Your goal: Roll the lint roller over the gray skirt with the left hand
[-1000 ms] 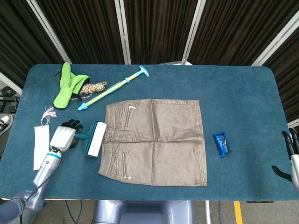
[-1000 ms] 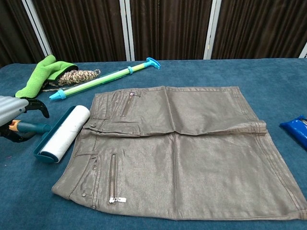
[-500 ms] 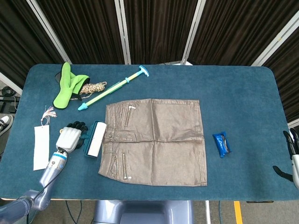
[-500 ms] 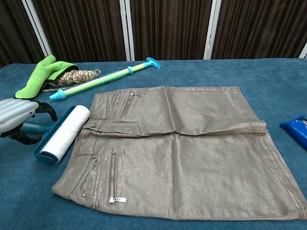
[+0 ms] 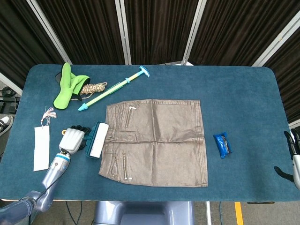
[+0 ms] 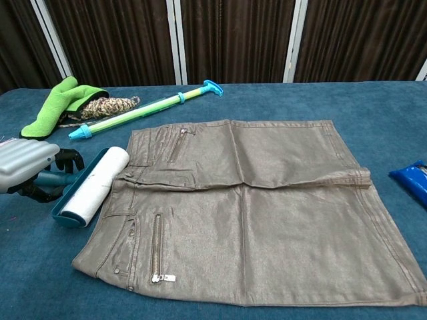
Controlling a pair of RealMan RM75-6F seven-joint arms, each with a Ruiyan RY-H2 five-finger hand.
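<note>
Gray skirt (image 5: 155, 142) lies flat on the blue bench (image 5: 243, 93), waistband toward the robot's left, zips showing. Roller (image 6: 93, 186) sits at the waistband edge, white drum touching or just overlapping the cloth; which of the two cannot be told. Left hand (image 5: 72, 138) is wrapped round the roller's teal handle, fingers curled over it, so the tool is grasped. Right hand (image 5: 293, 154) shows only at the frame edge, well apart from the skirt; whether its fingers are spread or curled cannot be told, and nothing is seen in it. Judgement on progress: the roller is grasped, not yet lifted, and is at the start line, but no pass over the fabric is evident; nearly all of the skirt remains to be rolled. Next step, presumably: lift the roller off the bench and bring it over the skirt. Elsewhere on the bench: green cloth (image 5: 67, 85), long pump (image 5: 113, 88), white tag (image 5: 41, 147), blue packet (image 5: 222, 145).
</note>
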